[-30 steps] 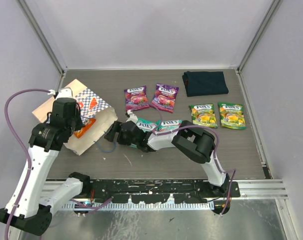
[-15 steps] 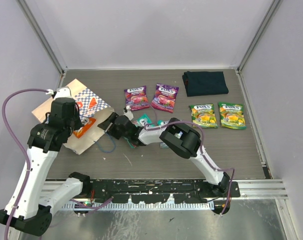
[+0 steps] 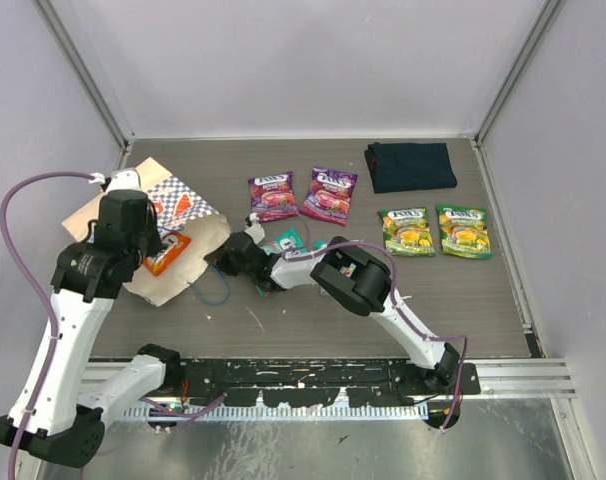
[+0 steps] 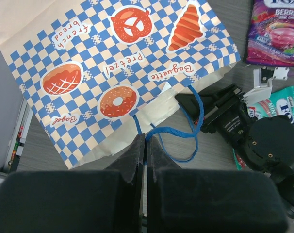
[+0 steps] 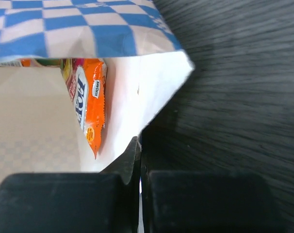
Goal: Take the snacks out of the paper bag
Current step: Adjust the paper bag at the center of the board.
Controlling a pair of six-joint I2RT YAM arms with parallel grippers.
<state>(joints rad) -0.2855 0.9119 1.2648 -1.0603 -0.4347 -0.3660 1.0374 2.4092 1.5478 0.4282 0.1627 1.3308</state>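
the right gripper [image 5: 138, 143] has just pinched shut on the cream, blue-checkered paper bag's [image 5: 89, 29] lip, leaving the orange-red glossy snack packet [image 5: 86, 107] inside.

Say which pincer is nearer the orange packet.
Right. The right pincer is at the mouth of the paper bag, facing the orange packet; the left pincer is outside, at its blue cord.

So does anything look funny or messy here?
Yes. The paper bag is lying on its side instead of standing up, and an orange snack packet is still tucked inside its open mouth.
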